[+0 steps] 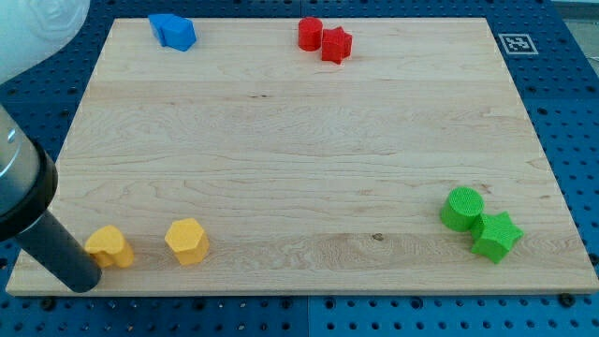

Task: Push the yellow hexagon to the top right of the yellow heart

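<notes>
Yellow heart (109, 246) just right of my tip (86, 281), yellow hexagon (187, 241) beside it — no jaws, no readable writing.

8 blocks on the wooden table (299, 140): 2 yellow, a heart (109, 246) and a hexagon (187, 241); 2 green, a cylinder (462, 208) and a star (496, 236); 2 red, a cylinder (310, 33) and a star (336, 44); apparently 2 blue (172, 31), touching, shapes unclear.

rod (42, 225) upper part cut off at left edge, blue blocks' (172, 31) shapes unclear
</notes>
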